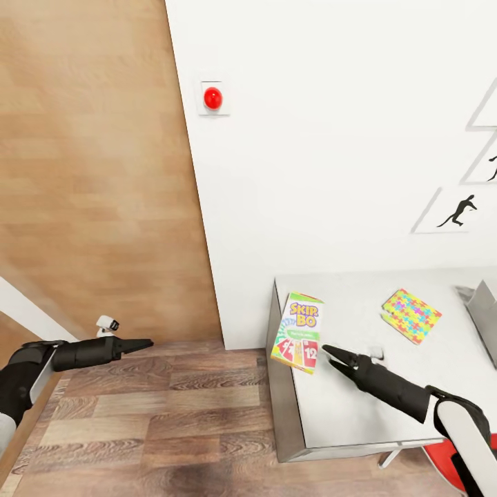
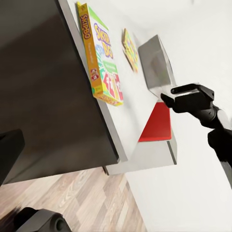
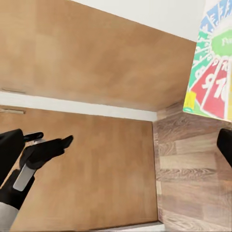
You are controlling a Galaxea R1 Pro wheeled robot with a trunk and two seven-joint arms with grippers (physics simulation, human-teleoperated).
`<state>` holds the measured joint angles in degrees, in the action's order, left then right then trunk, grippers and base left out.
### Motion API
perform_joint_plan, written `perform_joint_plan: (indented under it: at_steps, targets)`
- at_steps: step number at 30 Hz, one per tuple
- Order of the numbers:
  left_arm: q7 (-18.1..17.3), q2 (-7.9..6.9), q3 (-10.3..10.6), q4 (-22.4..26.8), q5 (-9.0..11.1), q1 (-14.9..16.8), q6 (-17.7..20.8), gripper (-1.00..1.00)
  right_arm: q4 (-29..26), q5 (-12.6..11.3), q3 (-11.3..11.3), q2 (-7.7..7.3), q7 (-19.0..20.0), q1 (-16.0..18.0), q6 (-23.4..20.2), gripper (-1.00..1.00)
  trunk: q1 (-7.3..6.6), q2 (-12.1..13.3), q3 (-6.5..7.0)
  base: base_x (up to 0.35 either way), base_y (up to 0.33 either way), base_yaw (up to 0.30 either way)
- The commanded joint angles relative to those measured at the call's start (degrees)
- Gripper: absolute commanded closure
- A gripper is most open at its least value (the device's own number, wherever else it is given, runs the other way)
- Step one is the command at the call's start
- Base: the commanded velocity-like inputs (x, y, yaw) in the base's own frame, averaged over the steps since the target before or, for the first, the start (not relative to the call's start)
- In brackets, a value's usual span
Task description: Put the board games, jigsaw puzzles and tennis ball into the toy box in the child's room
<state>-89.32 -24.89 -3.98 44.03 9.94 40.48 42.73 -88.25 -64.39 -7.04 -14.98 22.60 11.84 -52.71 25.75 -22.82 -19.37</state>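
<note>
The green "SKIP BO" board game (image 1: 298, 331) lies flat at the left edge of the pale table (image 1: 345, 407), toward the back. It also shows in the left wrist view (image 2: 104, 58) and the right wrist view (image 3: 212, 82). One multicoloured jigsaw puzzle (image 1: 411, 315) lies further right, beside the grey toy box (image 1: 483, 314), which the picture's edge cuts off. My right gripper (image 1: 328, 353) hovers low over the table just right of the game's near corner, open and holding nothing. My left gripper (image 1: 146, 342) hangs over the wood floor left of the table, open and holding nothing. The bed and tennis ball are out of view.
A brown wooden door (image 1: 96, 172) fills the left, with a red wall button (image 1: 212, 98) on the white wall beside it. Baseball-player prints (image 1: 459, 210) hang above the table. A red chair seat (image 1: 455, 455) sits under the table's near edge. Wood floor (image 1: 159, 414) lies between door and table.
</note>
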Motion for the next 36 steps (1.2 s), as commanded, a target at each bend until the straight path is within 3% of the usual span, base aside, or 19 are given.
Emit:
perform_joint_plan:
  at_steps: [1,9,10,14,18,24,36]
  targets:
    - [-0.2,0.07,0.0,0.0,0.0,0.0,0.6,-1.0,-0.1,0.2,-0.3,-0.13,2.3,-1.2,0.9,-1.0,0.03,-0.1,-0.09,0.0,0.0,0.0]
    - [2.0,1.2,0.0,0.0,0.0,0.0,0.7,-1.0,-0.6,0.9,-1.3,-0.63,16.3,-6.4,7.1,-1.0,0.03,-0.1,-0.09,0.0,0.0,0.0]
    - [3.3,1.9,0.0,0.0,0.0,0.0,0.7,-1.0,-0.6,2.0,-1.4,-0.66,18.6,-6.8,7.8,-1.0,0.03,-0.1,-0.09,0.0,0.0,0.0]
    - [7.5,3.98,0.0,0.0,0.1,0.1,0.8,-1.0,-0.7,5.7,-1.7,-0.63,21.7,-7.3,8.5,-1.0,0.03,-0.1,-0.09,0.027,0.0,0.0]
    - [11.6,6.02,-0.1,-0.5,0.1,0.2,0.8,-1.0,-0.6,7.6,-2.6,-0.55,22.6,-7.4,8.7,-1.0,0.03,-0.1,-0.09,0.177,0.0,0.0]
    - [17.5,8.66,-0.2,-3.9,0.3,0.6,0.6,-1.0,-0.5,8.7,-4.3,-0.57,23.4,-7.5,8.8,-1.0,0.03,-0.1,-0.09,0.24,0.0,0.0]
    - [19.4,9.51,-0.2,-5.6,0.1,0.7,0.4,-1.0,-0.5,9.0,-5.7,-0.57,25.4,-7.5,8.8,-1.0,0.03,-0.1,-0.09,0.086,0.0,0.0]
